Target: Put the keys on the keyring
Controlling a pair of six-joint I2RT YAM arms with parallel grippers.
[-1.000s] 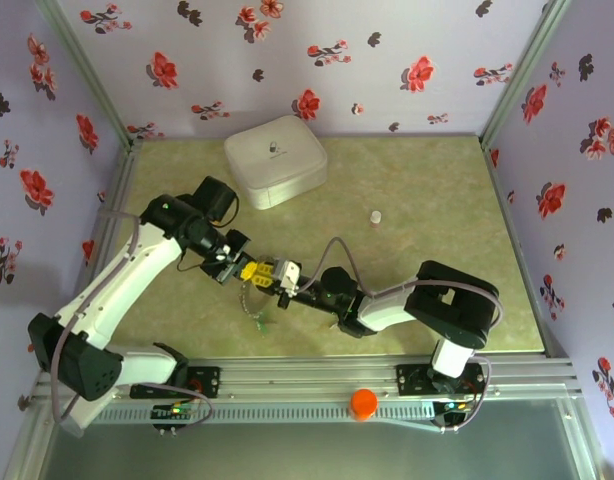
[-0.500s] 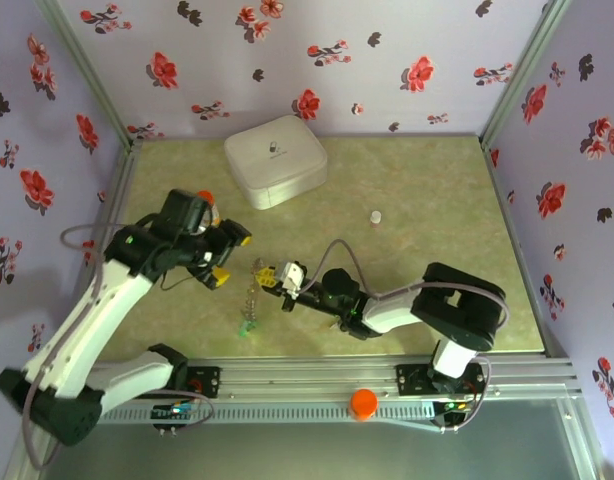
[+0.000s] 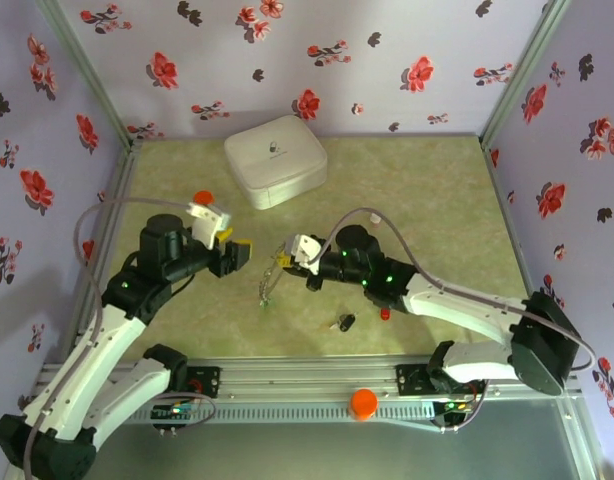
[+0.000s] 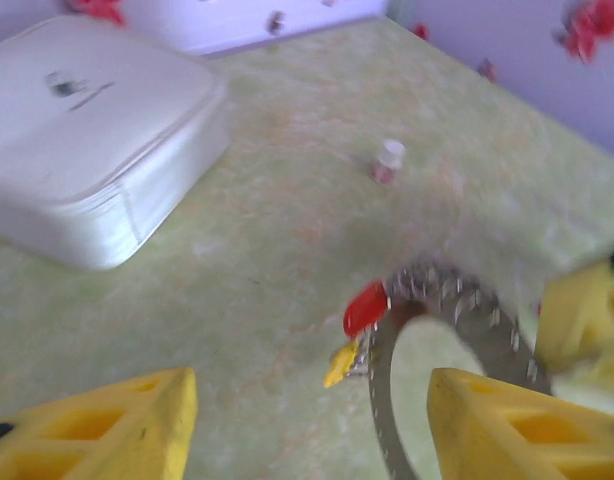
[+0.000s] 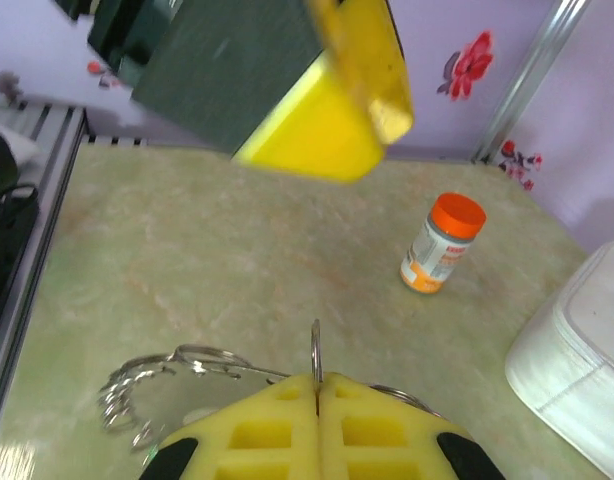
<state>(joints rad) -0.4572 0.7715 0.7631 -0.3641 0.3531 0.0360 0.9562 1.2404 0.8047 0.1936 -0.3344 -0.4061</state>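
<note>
The keyring point(image 3: 272, 282) hangs from my right gripper point(image 3: 287, 257), which is shut on it above the table's middle. In the right wrist view the pads point(image 5: 277, 430) pinch a thin loop of the keyring point(image 5: 187, 365). A red key point(image 4: 365, 308) and a yellow key point(image 4: 339, 362) hang on the keyring point(image 4: 437, 300). My left gripper point(image 3: 232, 255) stands open just left of the ring, apart from it, with nothing between its fingers point(image 4: 117, 430). A black key point(image 3: 345, 321) and a red key point(image 3: 385, 314) lie loose on the table under the right arm.
A white rounded case point(image 3: 275, 160) sits at the back of the table. An orange-capped pill bottle point(image 3: 202, 200) stands behind the left gripper. A small vial point(image 4: 389, 160) stands behind the right arm. Patterned walls close in three sides.
My left gripper let go, opened and rose toward the back of the table. My right arm swung up and back, lifting the keyring higher, and uncovered the two loose keys.
</note>
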